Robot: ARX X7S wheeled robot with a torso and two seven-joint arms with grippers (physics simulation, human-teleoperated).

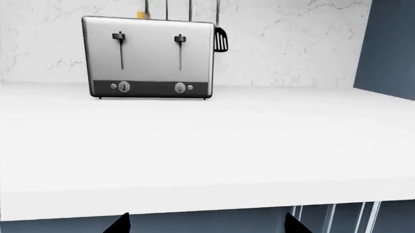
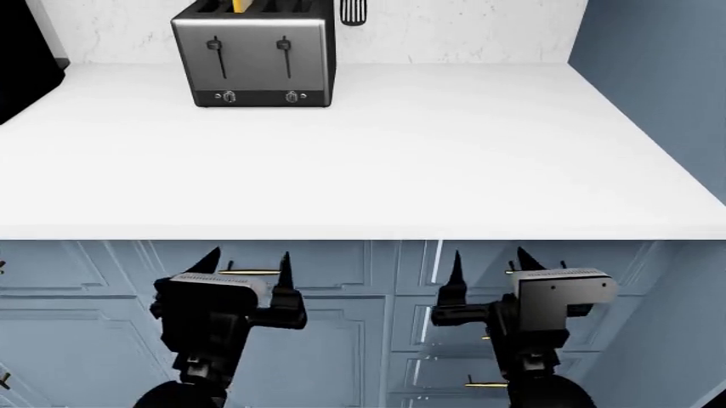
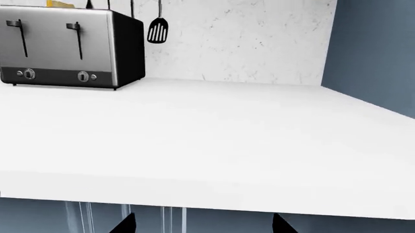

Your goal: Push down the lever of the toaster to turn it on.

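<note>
The toaster is a brushed grey box at the back left of the white counter, against the wall; it also shows in the left wrist view and the right wrist view. Its left lever is a small black tab at the top of its slot, seen also in the left wrist view and the right wrist view. My left gripper and right gripper are both open and empty. They hang below and in front of the counter's front edge, far from the toaster.
A matching right lever and two round knobs sit on the toaster's front. A black spatula hangs on the marble wall. A blue wall bounds the counter on the right. Blue cabinet doors lie below.
</note>
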